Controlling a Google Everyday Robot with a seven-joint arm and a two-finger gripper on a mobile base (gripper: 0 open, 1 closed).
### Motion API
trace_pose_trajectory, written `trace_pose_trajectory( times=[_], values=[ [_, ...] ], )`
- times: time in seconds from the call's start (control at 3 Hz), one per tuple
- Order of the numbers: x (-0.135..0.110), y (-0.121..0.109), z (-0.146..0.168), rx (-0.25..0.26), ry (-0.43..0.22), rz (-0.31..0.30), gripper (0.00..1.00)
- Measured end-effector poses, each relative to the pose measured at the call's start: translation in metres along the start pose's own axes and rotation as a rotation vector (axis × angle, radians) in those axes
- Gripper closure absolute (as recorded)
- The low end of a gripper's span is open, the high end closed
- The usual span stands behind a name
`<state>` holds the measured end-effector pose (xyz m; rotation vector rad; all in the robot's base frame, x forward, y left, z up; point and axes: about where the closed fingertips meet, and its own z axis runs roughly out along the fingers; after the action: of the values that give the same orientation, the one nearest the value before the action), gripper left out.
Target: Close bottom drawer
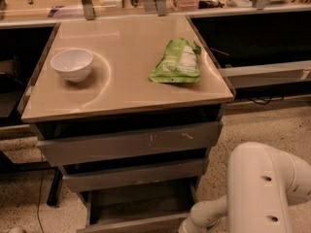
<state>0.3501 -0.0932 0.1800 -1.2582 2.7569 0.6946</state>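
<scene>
The bottom drawer [138, 205] stood pulled out. The arm [265, 188] dipped just right of it, tool out of sight, so I couldn't tell its state. A push at that corner might skew and jam it.

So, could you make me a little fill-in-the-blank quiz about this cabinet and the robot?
1. On the cabinet top, the white ___ sits left of the green bag.
2. The bottom drawer stands ___, its grey tray showing.
3. The widest drawer front bears white ___ marks.
4. The gripper is out of ___; only the white arm shows, lower right.
Missing words: bowl; open; scratch; view.
</scene>
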Motion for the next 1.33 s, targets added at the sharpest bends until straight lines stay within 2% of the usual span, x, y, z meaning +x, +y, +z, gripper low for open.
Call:
trace_pose_trajectory(
  times=[0.33, 1.0, 1.33],
  values=[
    [0.0, 0.0, 0.0, 0.0, 0.0, 0.0, 0.17],
    [0.0, 0.0, 0.0, 0.0, 0.0, 0.0, 0.64],
    [-0.017, -0.012, -0.001, 0.033, -0.016, -0.043, 0.88]
  ],
)
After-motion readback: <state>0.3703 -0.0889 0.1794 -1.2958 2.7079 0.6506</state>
